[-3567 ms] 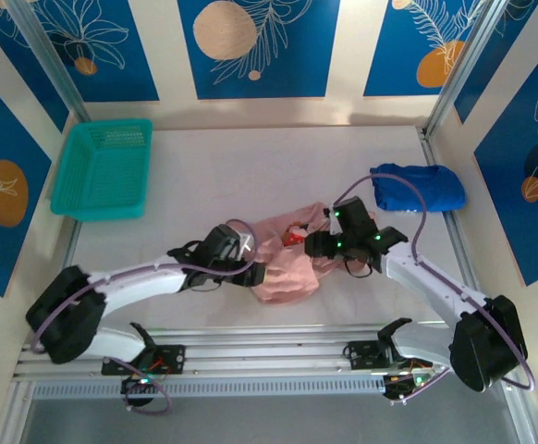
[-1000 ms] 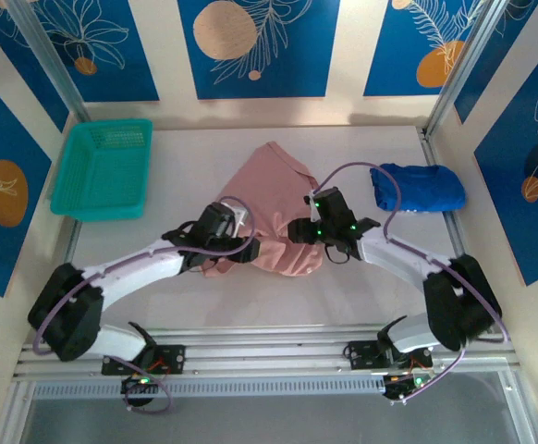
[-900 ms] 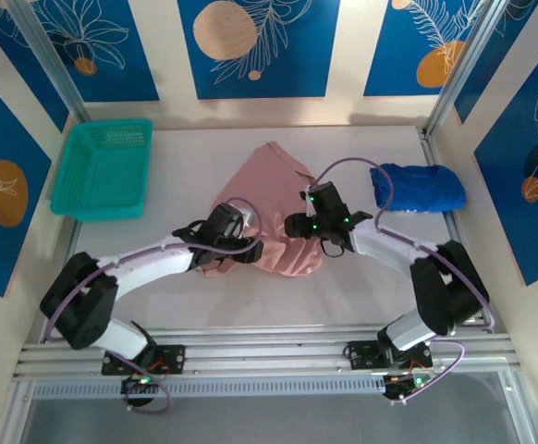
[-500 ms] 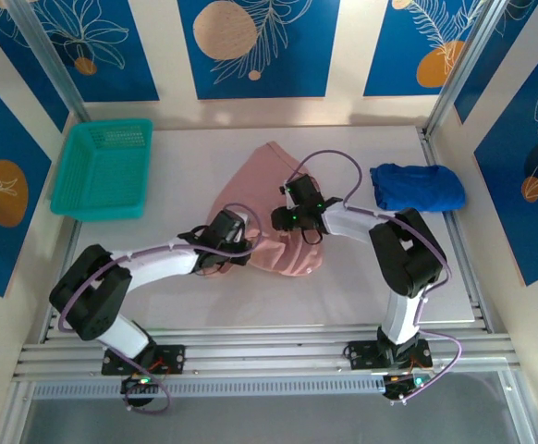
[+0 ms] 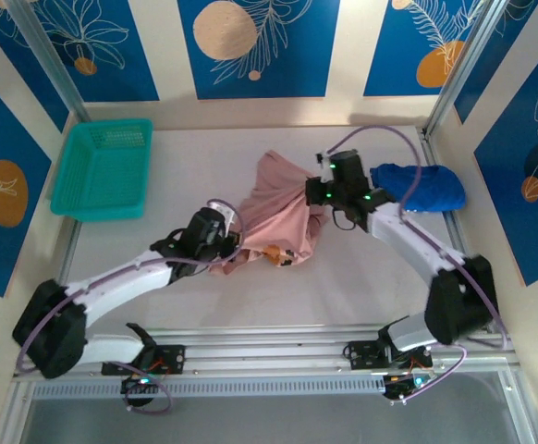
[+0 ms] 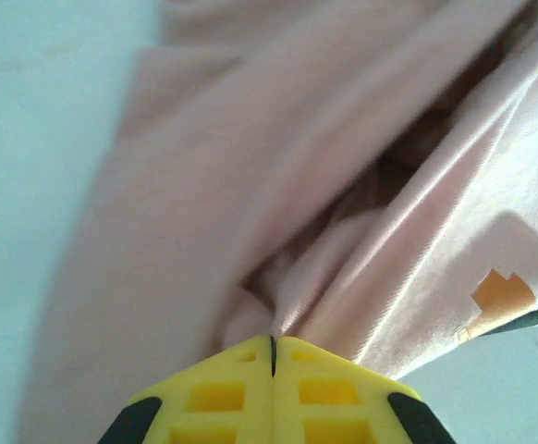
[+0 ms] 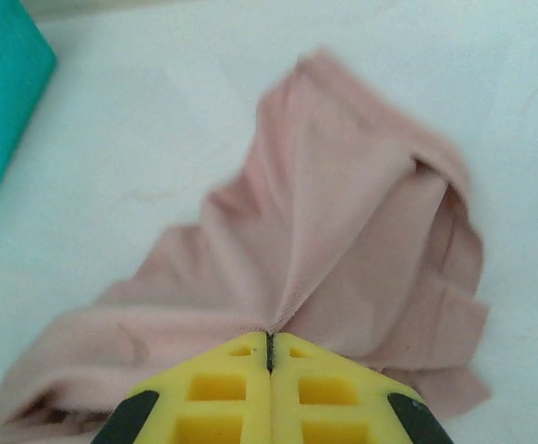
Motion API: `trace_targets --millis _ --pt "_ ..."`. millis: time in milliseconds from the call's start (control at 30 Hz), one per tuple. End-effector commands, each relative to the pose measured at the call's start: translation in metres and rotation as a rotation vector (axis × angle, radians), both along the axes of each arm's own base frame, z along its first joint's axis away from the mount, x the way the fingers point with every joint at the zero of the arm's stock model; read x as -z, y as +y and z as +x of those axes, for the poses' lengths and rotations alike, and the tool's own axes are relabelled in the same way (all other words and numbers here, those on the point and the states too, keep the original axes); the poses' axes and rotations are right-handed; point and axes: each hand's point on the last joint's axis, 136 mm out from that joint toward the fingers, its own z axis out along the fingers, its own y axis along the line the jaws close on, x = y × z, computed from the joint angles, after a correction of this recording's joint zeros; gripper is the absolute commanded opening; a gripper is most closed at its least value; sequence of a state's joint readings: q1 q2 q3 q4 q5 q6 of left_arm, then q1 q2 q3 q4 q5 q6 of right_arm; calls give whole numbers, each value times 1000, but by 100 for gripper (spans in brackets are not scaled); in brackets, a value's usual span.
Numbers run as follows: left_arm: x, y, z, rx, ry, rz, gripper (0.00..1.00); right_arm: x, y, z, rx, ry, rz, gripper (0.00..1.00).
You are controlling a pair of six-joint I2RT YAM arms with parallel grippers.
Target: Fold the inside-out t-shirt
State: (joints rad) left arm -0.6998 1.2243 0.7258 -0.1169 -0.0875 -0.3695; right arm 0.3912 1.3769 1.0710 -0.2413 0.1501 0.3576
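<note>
Looking at the inside-out t-shirt [image 5: 283,217]: bunched at the middle of the table [image 5: 204,166], nowhere near flat, drawn into a slanting ridge from near-left to far-right.

Big change inside half a second! Hauled out toward the blue garment [image 5: 419,188] by the right gripper [image 5: 317,192], parked over the middle of the cloth a moment ago and now up at its far-right corner. Anchored meanwhile at the near-left edge by the left gripper [image 5: 227,248], lifted a touch. Pulled taut between the two, then, with a loose lobe spilling off to the far side.

From the right wrist camera: clamped tight on a pinch of pink, pleats fanning away from the closed yellow tips. Same story from the left wrist camera: shut hard, a gather of fabric caught right at the seam of the jaws.

Reads as a stretch-out, not a fold yet: opening the bundle so as to lay it flat. Probably early going, with no sleeve or hem squared. Well apart at far left, the teal basket [image 5: 103,169].
</note>
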Motion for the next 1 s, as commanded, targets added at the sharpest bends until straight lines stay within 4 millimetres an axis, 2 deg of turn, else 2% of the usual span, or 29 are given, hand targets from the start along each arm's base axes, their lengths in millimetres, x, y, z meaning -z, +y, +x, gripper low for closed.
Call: trace_targets --millis 0,33,100,167,233,333,400,467,600,667,733,867,967 --pt "-3 26 -11 -2 -37 75 0 13 -30 -20 55 56 -18 0" --pt "-1 28 -15 12 -37 78 0 16 -35 -22 71 66 -11 0" --pt "6 20 -27 93 -18 55 0 28 -41 -25 92 101 -1 0" --pt "14 -2 -46 226 37 -24 0 47 -39 -28 93 162 4 1" --pt "22 -23 -64 333 92 -93 0 66 -36 -34 83 229 5 8" --pt "41 -53 -95 490 173 -109 0 84 -34 -45 64 293 -12 23" --pt "50 -66 -110 567 215 -89 10 89 -34 -51 52 313 -24 30" --pt "52 -72 -116 605 237 -68 22 88 -33 -57 36 322 -35 35" --pt "37 -67 -101 556 160 -46 44 77 -12 -71 -68 278 -37 41" --pt "25 -60 -86 485 97 -45 50 73 3 -80 -128 245 -54 43" --pt "18 -49 -70 409 67 -45 53 72 13 -86 -159 222 -74 46" --pt "21 -19 -31 219 64 -1 57 77 35 -94 -212 204 -71 49" --pt "29 -13 -17 194 79 57 61 87 46 -97 -231 232 -60 50"
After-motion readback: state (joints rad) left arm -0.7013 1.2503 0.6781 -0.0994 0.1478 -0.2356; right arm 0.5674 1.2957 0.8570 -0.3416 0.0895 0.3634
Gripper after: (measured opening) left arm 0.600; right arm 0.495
